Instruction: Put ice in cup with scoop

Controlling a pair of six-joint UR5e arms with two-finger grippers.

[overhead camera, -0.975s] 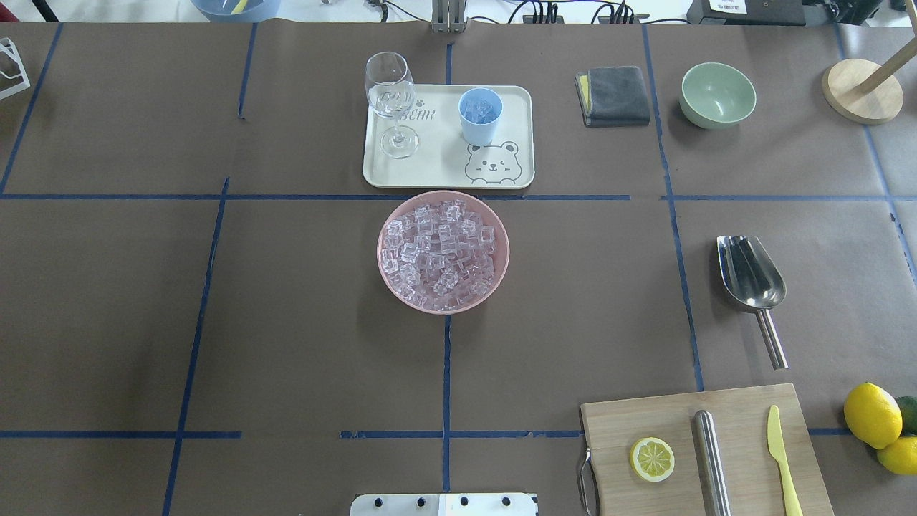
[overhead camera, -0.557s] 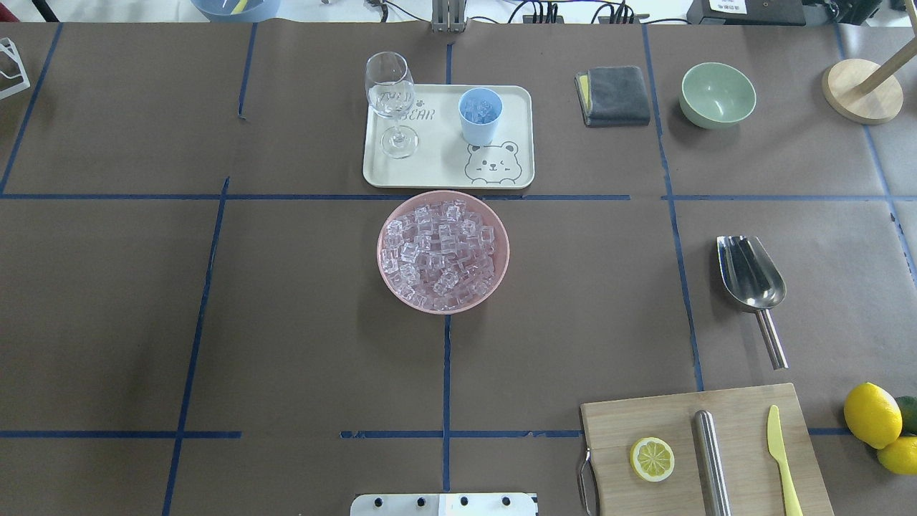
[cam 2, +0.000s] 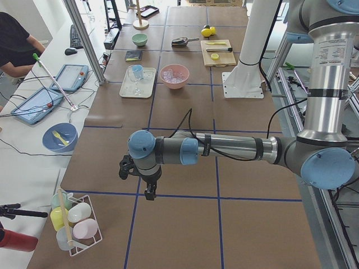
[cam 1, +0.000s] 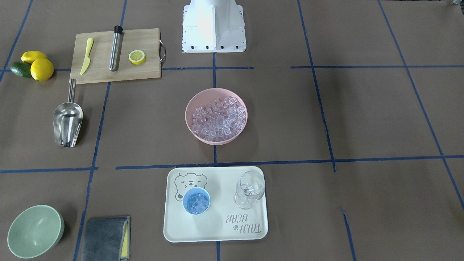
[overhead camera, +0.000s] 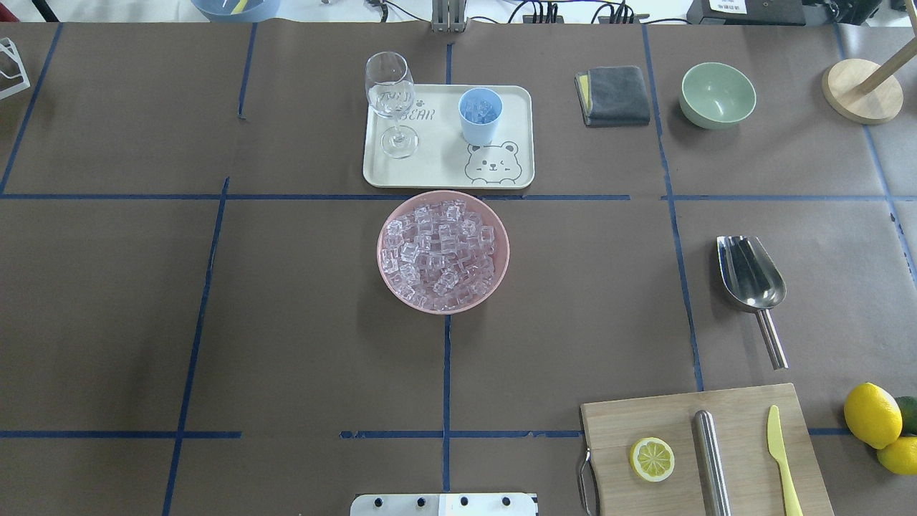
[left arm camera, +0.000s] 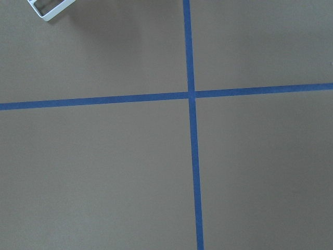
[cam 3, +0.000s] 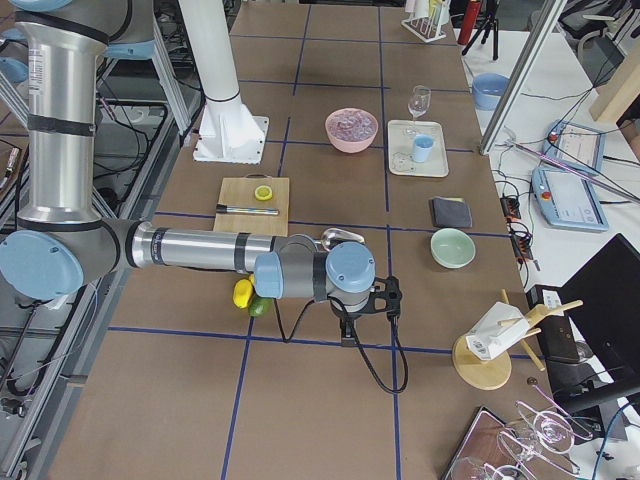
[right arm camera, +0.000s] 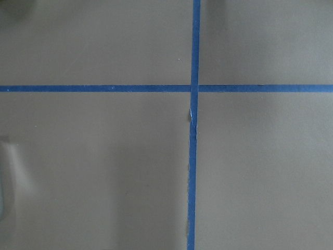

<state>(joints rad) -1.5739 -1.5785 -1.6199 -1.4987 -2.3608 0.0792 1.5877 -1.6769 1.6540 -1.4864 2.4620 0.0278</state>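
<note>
The ice (overhead camera: 440, 251) is a heap of small clear cubes filling a pink bowl (overhead camera: 443, 309) at the middle of the table (overhead camera: 286, 301). A few more cubes lie inside the cup (overhead camera: 480, 118). This small light-blue cup without a handle stands upright on a cream tray (overhead camera: 437, 168) just beyond the bowl, next to the tray's bear drawing. The scoop (overhead camera: 752, 276) is shiny steel and lies flat on the robot's right side, well apart from bowl and cup. Its trough opens upward with the mouth pointing away from the robot. Its thin handle points back toward a wooden board (overhead camera: 645, 416).
</note>
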